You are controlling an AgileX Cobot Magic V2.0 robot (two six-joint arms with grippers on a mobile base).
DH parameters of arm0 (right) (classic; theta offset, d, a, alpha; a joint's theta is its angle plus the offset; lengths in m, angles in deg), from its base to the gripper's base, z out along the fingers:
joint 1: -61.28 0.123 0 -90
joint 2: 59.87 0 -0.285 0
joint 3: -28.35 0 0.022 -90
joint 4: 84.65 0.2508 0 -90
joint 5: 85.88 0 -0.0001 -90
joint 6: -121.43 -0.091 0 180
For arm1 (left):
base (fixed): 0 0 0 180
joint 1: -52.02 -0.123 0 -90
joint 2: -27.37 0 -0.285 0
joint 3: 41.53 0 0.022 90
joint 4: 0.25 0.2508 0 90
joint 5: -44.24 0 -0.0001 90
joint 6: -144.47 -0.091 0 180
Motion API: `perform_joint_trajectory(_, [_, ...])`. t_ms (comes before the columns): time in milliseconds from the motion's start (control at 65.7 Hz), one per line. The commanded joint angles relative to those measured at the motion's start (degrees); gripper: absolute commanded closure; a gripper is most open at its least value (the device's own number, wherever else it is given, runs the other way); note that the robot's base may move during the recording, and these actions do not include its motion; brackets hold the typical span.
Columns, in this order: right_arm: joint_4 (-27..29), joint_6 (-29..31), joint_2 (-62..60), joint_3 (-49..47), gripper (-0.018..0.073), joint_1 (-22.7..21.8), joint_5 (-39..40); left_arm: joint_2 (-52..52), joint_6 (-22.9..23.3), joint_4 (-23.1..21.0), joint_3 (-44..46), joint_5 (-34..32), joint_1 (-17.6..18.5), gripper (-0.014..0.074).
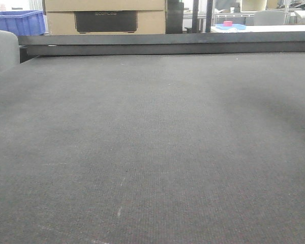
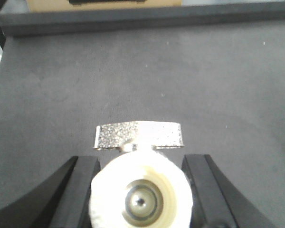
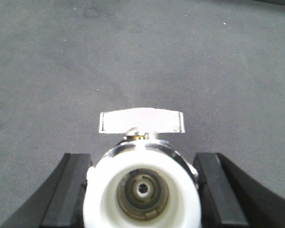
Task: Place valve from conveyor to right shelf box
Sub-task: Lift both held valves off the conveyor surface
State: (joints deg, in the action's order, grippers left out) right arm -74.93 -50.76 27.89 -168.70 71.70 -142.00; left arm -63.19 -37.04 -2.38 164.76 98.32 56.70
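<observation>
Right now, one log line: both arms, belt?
left fingers: shut on left valve | right fingers: shut on right valve | belt: bare in front view

Soft, even light covers the conveyor (image 1: pixel 152 152), faintly shadowed toward its far right corner. In both wrist views the close valve (image 2: pixel 140 190) is blurred and glares white.

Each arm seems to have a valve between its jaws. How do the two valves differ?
The left valve has a speckled grey handle; the right valve has a smooth, bright one. The right valve shows a shiny metal collar behind its white end; the left valve shows none. Both have round white ends and sit between black jaws over the conveyor.
</observation>
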Motion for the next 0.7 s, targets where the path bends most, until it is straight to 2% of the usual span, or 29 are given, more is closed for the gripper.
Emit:
perform_joint_trajectory(0, [0.0, 0.0, -0.5, -1.1, 0.0722, 0.0, 4.2, 0.6, 0.2, -0.2, 0.6, -4.0, 0.3, 0.0707])
perform_joint_trajectory(685, [0.0, 0.0, -0.5, -1.1, 0.0722, 0.0, 4.2, 0.6, 0.2, -0.2, 0.6, -4.0, 0.3, 0.0707])
